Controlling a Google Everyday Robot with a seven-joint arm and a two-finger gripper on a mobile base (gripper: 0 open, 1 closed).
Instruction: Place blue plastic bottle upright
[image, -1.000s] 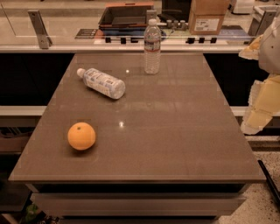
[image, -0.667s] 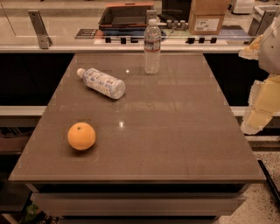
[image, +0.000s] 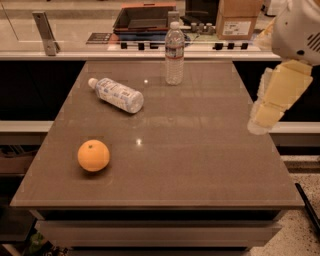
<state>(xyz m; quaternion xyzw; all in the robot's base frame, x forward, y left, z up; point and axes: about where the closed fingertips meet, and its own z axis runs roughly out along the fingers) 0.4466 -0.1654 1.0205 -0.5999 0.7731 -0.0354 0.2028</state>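
though gripper far right, bottle leftward

Hand far right, pointing downward

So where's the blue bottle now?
The blue bottle lies on its side, back left on the table, left of the upright water bottle and behind the orange; the gripper hangs beyond the table's right edge.

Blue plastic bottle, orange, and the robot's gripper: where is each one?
blue plastic bottle (image: 120, 95), camera view, middle of its label, lying on its side.
orange (image: 93, 155), camera view, middle of its peel.
gripper (image: 260, 120), camera view, its lower tip, beside the table's (image: 200, 165) right edge.
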